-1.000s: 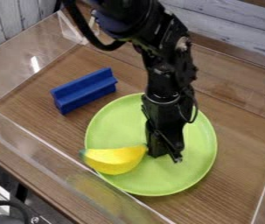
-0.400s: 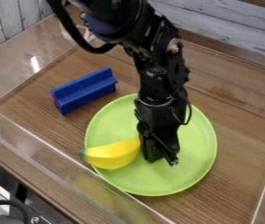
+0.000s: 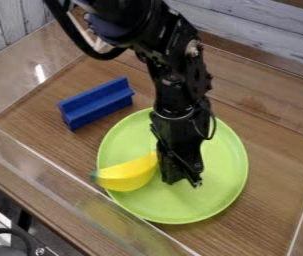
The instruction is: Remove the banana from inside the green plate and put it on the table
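Note:
The yellow banana (image 3: 127,174) lies inside the green plate (image 3: 221,195), at the plate's left front rim. My gripper (image 3: 181,180) points straight down into the plate with its left side touching the banana's right end. The fingers are together, shut, with nothing held between them. The black arm (image 3: 167,60) rises from the plate toward the upper left. The dark wood table (image 3: 267,110) surrounds the plate.
A blue rectangular block (image 3: 95,103) lies on the table just left of and behind the plate. Clear acrylic walls (image 3: 34,170) border the table on the left and front. Bare wood shows to the right of the plate.
The gripper has shifted slightly left across the plate, and the banana has pivoted, its right end swinging back. The arm has leaned further left.

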You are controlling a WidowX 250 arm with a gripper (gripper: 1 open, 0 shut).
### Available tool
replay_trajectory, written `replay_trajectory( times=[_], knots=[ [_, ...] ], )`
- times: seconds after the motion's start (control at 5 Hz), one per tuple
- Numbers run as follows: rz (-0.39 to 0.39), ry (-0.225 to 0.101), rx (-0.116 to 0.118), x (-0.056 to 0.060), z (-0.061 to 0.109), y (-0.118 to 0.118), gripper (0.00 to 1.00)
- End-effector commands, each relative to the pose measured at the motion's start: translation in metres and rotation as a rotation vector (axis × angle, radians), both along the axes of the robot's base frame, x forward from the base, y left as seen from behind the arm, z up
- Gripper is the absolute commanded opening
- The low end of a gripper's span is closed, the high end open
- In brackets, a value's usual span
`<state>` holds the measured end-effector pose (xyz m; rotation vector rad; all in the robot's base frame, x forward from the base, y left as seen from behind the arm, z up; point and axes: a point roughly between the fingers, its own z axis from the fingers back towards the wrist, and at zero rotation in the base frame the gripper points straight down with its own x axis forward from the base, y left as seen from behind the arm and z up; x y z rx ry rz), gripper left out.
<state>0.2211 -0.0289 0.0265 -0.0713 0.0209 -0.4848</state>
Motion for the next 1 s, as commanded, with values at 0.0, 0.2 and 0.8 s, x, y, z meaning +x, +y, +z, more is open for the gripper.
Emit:
replay_trajectory(
  times=[0.0,0.2,0.8],
  knots=[
    [0.021,-0.041,-0.011,0.0024,0.0099,0.0020,0.00],
    [0.037,-0.043,-0.018,0.0016,0.0106,0.0027,1.00],
    [0.074,-0.053,-0.031,0.0021,0.0128,0.0061,1.00]
  ],
)
